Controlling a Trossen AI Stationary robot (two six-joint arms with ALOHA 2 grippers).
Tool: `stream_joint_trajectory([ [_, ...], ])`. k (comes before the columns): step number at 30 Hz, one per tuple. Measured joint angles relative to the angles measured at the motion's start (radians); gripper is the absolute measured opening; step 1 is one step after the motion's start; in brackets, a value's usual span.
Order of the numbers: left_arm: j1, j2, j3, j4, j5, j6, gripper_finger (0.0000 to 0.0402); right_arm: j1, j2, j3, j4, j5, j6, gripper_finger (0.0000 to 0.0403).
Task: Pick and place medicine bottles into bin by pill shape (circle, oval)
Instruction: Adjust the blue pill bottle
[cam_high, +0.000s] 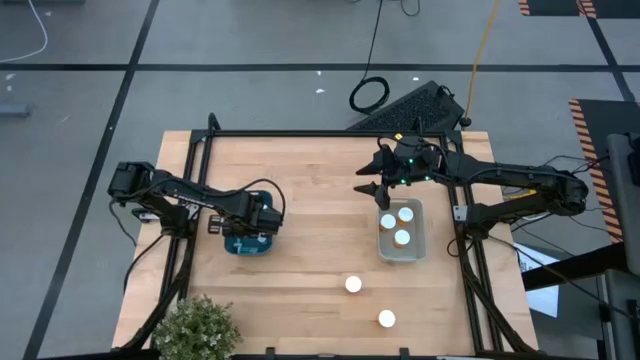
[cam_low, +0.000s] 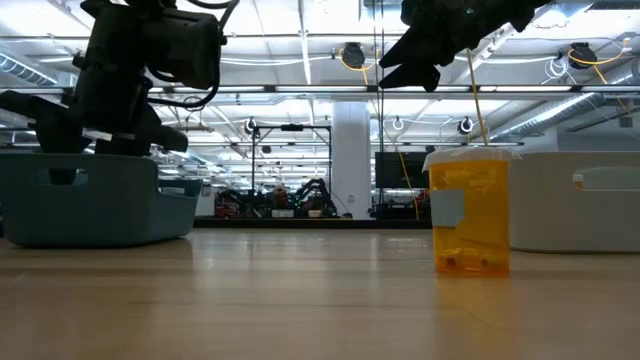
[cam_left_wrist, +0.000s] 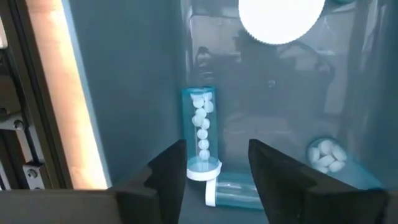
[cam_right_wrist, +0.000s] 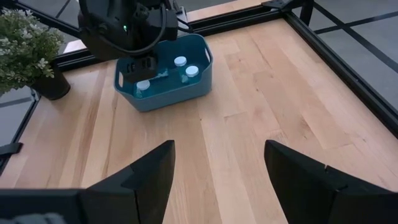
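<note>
My left gripper (cam_high: 248, 232) reaches down into the blue bin (cam_high: 232, 246), open. Just past its fingertips (cam_left_wrist: 214, 168) a clear bottle of round white pills (cam_left_wrist: 202, 134) lies in the bin. Two more bottles (cam_left_wrist: 326, 154) and a white cap (cam_left_wrist: 281, 18) show beside it. My right gripper (cam_high: 372, 187) hangs open and empty above the table, by the far left corner of the white bin (cam_high: 415, 248), which holds three white-capped bottles (cam_high: 402, 237). Two bottles (cam_high: 353, 284) (cam_high: 386, 319) stand on the table toward the near edge; one shows amber (cam_low: 470, 210) in the low view.
A potted plant (cam_high: 195, 325) stands at the near left corner. A black frame rail (cam_high: 300, 134) borders the table. A dark keyboard-like object (cam_high: 415, 105) lies beyond the far edge. Bare wood (cam_high: 320, 215) stretches between the two bins.
</note>
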Motion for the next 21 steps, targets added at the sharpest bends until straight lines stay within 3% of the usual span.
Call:
stream_joint_trajectory([
  [9, 0.0, 0.0, -0.02, 0.01, -0.021, 0.0, 0.0142, 0.0, 0.0, 0.0, 0.001, 0.001, 0.0, 0.024],
  [21, 0.0, 0.0, -0.061, 0.055, -0.011, 0.0, 0.0145, 0.0, 0.0, 0.0, 0.002, 0.002, 0.0, 0.024],
])
